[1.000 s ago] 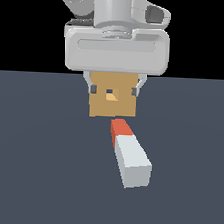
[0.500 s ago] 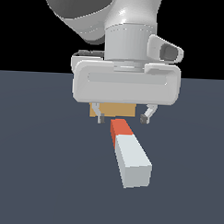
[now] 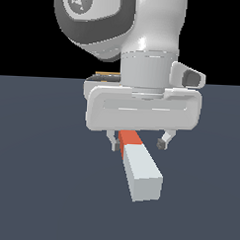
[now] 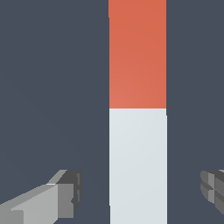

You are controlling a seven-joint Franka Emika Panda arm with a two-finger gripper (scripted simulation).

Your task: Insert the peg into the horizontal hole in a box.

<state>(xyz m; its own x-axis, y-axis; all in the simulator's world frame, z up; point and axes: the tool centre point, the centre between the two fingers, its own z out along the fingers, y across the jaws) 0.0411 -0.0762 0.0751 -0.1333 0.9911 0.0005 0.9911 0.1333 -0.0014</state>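
Here the gripper (image 3: 139, 142) hangs low over the peg (image 3: 139, 168), its fingers (image 4: 61, 199) spread wide, one on each side of the bar, with clear floor between each pad and the peg's flanks; nothing is gripped. The peg lies flat on the dark floor (image 3: 40, 187), its long axis crossing the line between the fingertips at right angles. In the exterior view its pale grey-white end points toward the camera and its red end runs away beneath the hand. Behind the hand only a thin tan sliver of the box (image 3: 106, 74) shows.
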